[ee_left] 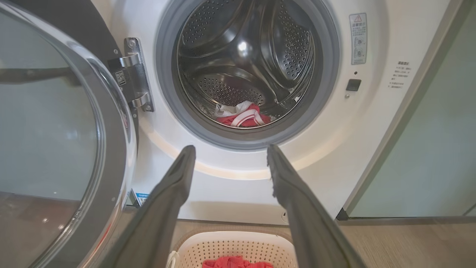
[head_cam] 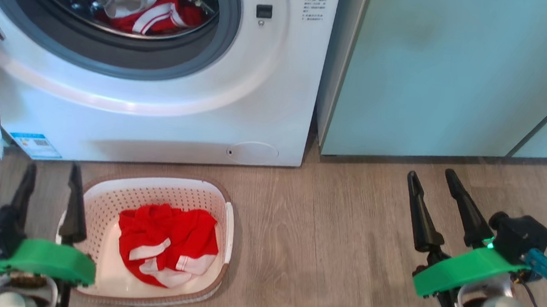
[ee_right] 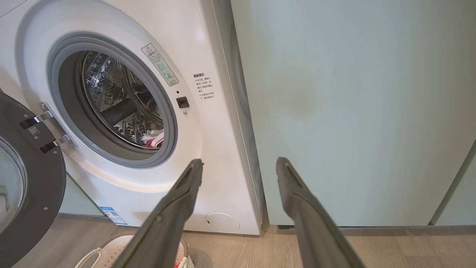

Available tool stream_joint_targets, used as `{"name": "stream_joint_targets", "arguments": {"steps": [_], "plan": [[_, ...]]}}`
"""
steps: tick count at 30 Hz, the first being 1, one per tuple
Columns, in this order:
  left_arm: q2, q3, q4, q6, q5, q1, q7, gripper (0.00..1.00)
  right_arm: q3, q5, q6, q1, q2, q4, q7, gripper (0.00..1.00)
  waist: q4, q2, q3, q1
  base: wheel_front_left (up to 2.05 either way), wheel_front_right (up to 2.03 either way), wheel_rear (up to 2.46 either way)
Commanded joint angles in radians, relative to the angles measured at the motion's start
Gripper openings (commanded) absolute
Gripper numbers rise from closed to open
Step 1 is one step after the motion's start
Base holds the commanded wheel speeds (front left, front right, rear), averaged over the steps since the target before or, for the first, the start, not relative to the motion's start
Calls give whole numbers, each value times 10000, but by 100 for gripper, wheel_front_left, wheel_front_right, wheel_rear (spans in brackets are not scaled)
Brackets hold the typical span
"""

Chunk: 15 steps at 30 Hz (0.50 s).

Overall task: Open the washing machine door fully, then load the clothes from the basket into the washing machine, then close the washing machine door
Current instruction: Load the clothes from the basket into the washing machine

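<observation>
Logged washing machine door (ee_left: 48, 141) swung wide at left edge of frame, leaving drum (ee_left: 241, 56) of washing machine (head_cam: 156, 122) exposed at upper left of head view. Counted 1 red-and-white garment (head_cam: 151, 11) already in drum, low at front. Found remaining clothes (head_cam: 167, 243) as 1 crumpled heap in basket (head_cam: 160, 185) on floor (head_cam: 320, 238), directly below drum opening, lower left-centre of head view. Saw no clear long axis to heap; white stripes toward its lower edge.

Noted left claw (head_cam: 53, 170) at lower left, fingers spread, gripping nothing, its right finger crossing basket's left rim in head view. Placed heap just right of and below those fingertips. Confirmed in left wrist view: red fabric at bottom edge, between the 2 fingers, claw aimed higher, at machine front. Noted right claw (head_cam: 431, 174) at lower right, likewise released and empty, well apart from basket across bare floor, aimed at seam between machine and teal cabinet (head_cam: 462, 66).

Judged left arm nearer by far. Expecting next move to need a downward tilt and a short shift rightward before clenching on heap. Judged loading about half done, door closing not yet due.
</observation>
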Motion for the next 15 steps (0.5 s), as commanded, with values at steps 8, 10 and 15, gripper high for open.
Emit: {"name": "stream_joint_targets", "arguments": {"steps": [8, 10, 15], "plan": [[218, 4, -595, -101, 13, 315, 242, 100, 75, -25, 0, 308, -1, -628, 197, 100, -6, -1, -487, 1, 0, 0, 0], [192, -72, -643, -126, -6, 405, 272, 100, 36, -19, 0, 414, -1, -700, 238, 100, 18, -1, -560, 1, 0, 0, 0], [222, -245, -720, -183, 35, 574, 297, 100, -32, 13, 0, 618, -1, -875, 342, 100, 55, -1, -703, 1, 0, 0, 0]]}}
